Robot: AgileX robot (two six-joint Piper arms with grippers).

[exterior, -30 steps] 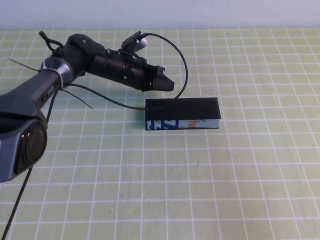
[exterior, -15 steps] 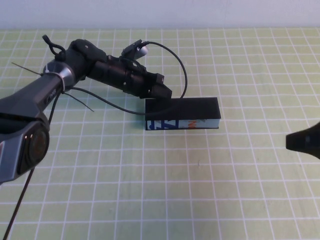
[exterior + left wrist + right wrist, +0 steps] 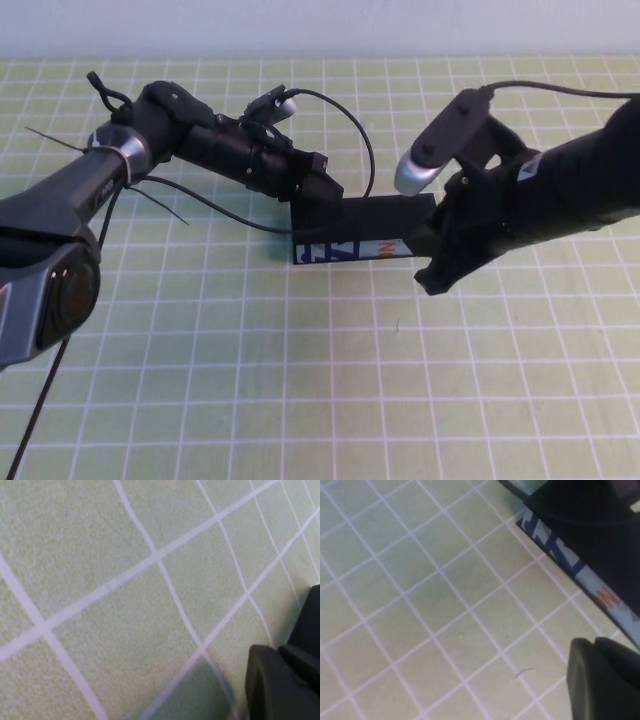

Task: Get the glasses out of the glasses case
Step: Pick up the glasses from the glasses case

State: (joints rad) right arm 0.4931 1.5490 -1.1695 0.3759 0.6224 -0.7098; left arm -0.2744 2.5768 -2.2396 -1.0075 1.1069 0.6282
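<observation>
Currently the glasses case (image 3: pixel 365 230) lies closed near the middle of the counter (image 3: pixel 300 380), white printed strip facing the robot. The glasses are not visible; presumably inside. Judgement: case is a light, rigid box, likely to skid on the mat if pushed from one side, so one hand should brace it while the other lifts the flap at its front edge. Glasses, once exposed, are probably stiff but scratch-prone; best taken by the frame bridge or a temple, not the lenses. Left hand (image 3: pixel 318 188) sits at the case's rear-left corner, touching or nearly so; cannot tell its finger state. Right hand (image 3: pixel 432 272) hangs just beside the case's right end, fingers together, holding nothing.
</observation>
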